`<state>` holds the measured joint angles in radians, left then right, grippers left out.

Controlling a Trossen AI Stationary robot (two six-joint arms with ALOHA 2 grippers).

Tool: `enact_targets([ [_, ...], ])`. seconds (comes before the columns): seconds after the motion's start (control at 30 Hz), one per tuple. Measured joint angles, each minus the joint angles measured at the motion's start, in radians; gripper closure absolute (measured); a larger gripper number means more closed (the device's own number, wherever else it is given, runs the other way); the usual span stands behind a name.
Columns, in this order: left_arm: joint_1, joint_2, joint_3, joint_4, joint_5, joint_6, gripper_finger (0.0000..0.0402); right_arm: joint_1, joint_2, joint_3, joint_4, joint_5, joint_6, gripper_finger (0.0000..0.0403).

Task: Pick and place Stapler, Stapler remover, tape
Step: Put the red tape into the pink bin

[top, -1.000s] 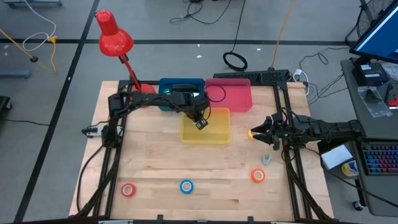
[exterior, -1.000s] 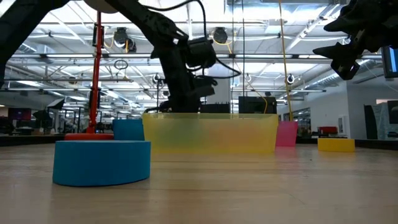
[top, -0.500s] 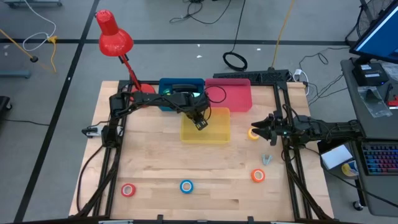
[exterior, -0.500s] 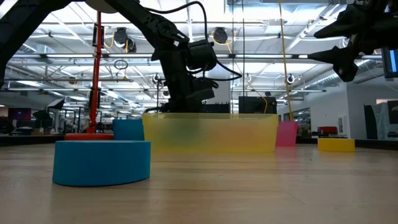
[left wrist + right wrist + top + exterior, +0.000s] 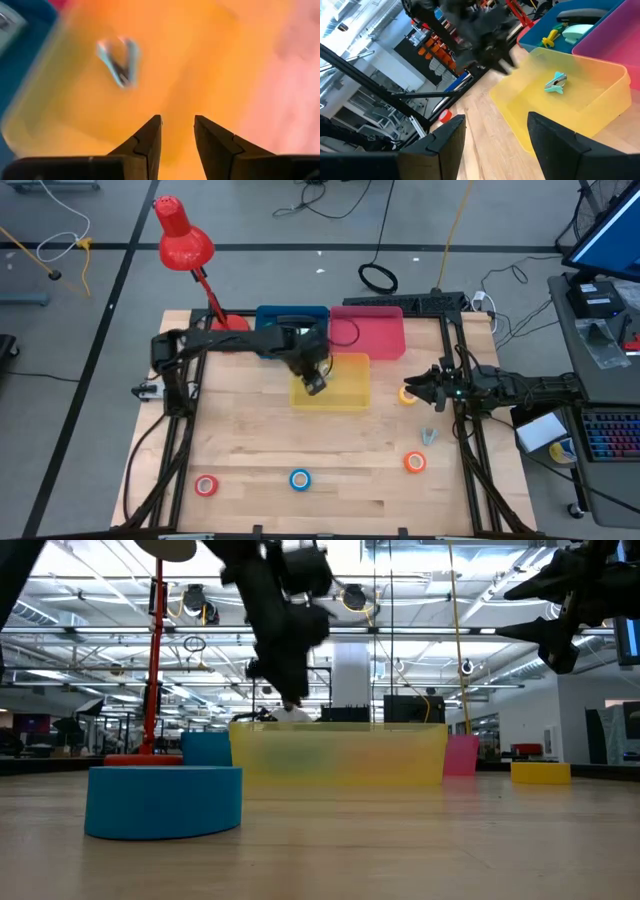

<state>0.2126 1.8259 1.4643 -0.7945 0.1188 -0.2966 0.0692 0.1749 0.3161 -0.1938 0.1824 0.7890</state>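
**Two arms near one bin, and small rolls still scattered**

My biggest worry is my two arms meeting. My left gripper (image 5: 314,383) hangs over the near-left part of the yellow bin (image 5: 352,399), fingers apart with nothing between them, while my right gripper (image 5: 418,388) sits just off that bin's right side, spread wide and empty too, above the yellow tape roll (image 5: 407,394). If either arm swings across the bin while the other is working there, we collide.

Next, the bins themselves. The yellow bin looks light; a low pass by my left fingers could catch its wall and shove it against the blue bin (image 5: 268,315) or the pink bin (image 5: 375,330) behind it.

Then the sorting. One teal stapler remover (image 5: 555,82) already lies inside the yellow bin. A second small metal piece (image 5: 429,436) lies on the table near my right arm; I take it for another remover but can't be sure. A stapler (image 5: 580,16) lies in the blue bin.

Smallest are the rolls: orange (image 5: 415,462), blue (image 5: 300,479) and red (image 5: 206,485) sit along the near edge, well apart. They are flat rings, so an off-centre pinch would probably skid them away.
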Motion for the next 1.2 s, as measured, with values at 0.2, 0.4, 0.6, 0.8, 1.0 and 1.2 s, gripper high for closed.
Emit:
enact_targets([
  [0.2, -0.189, -0.135, 0.000, -0.275, -0.012, -0.057, 0.0282, 0.000, 0.000, 0.000, -0.006, 0.000, -0.026, 0.0195],
  [0.4, -0.405, -0.215, 0.000, -0.555, -0.138, -0.232, 0.0282, 0.000, 0.000, 0.000, -0.006, 0.000, -0.082, 0.0195],
  [0.6, -0.614, -0.219, -0.017, -0.706, -0.101, -0.503, 0.0282, 0.000, 0.000, 0.000, -0.006, 0.000, -0.120, 0.0195],
  [0.8, -0.811, -0.226, -0.154, -0.697, 0.022, -0.771, 0.0282, 0.000, 0.000, 0.000, -0.006, 0.000, -0.121, 0.0195],
  [1.0, -1.020, -0.226, -0.279, -0.628, 0.011, -0.920, 0.0282, 0.000, 0.000, 0.000, -0.006, -0.001, -0.121, 0.0195],
  [1.2, -1.200, -0.226, -0.298, -0.498, -0.049, -0.974, 0.0282, 0.000, 0.000, 0.000, -0.006, -0.001, -0.121, 0.0195],
])
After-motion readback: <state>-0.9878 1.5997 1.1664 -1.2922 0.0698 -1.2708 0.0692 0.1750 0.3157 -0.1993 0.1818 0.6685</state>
